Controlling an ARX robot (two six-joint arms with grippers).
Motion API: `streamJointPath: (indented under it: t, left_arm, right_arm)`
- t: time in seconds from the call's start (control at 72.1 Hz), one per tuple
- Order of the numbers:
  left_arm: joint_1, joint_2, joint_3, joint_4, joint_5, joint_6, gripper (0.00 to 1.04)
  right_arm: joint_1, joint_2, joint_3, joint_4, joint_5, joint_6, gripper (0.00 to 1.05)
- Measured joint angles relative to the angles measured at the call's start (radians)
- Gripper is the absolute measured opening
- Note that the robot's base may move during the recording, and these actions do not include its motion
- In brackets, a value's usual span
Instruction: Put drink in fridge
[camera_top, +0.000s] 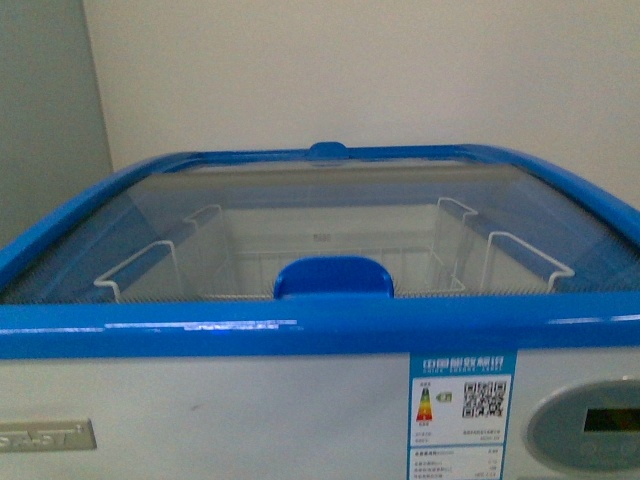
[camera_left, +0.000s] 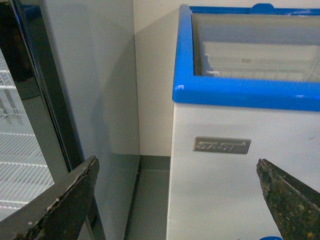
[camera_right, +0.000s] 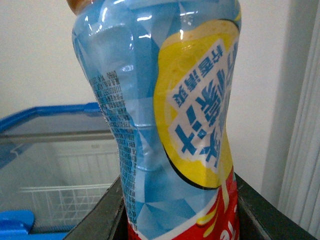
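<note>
Fridge (camera_top: 200, 335): seen head-on in the front view, its blue rim running across the near edge. The glass lid (camera_top: 330, 215) lies over the opening, with a blue handle (camera_top: 332, 277) at its near edge, centre. White wire baskets (camera_top: 160, 265) are visible beneath the glass. An energy sticker (camera_top: 462, 415) sits on the white front, right of centre.

Left gripper (camera_left: 175, 200): jaws spread wide with nothing between them, facing the fridge's near left corner. A tall glass-door cabinet (camera_left: 30, 125) stands just left of it.

Right gripper (camera_right: 180, 222): jaws pinching the lower body of the drink (camera_right: 165, 125). The bottle stands upright, outside the fridge, which shows beyond it with the lid over it.
</note>
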Motion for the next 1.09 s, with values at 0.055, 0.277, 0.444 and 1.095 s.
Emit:
streamJointPath:
  t: [0.055,0.277,0.444,1.095]
  left_arm:
    - [0.0,0.0,0.0,0.0,0.0,0.0,0.97]
    - [0.0,0.0,0.0,0.0,0.002,0.0,0.97]
    - [0.0,0.0,0.0,0.0,0.0,0.0,0.97]
    - [0.055,1.217,0.463,0.565,0.732,0.076,0.97]
  right_arm:
    - [0.0,0.0,0.0,0.0,0.0,0.0,0.41]
    - [0.0,0.0,0.0,0.0,0.0,0.0,0.4]
    - [0.0,0.0,0.0,0.002,0.0,0.0,0.4]
    - [0.001,-0.001,0.0,0.002,0.001,0.0,0.4]
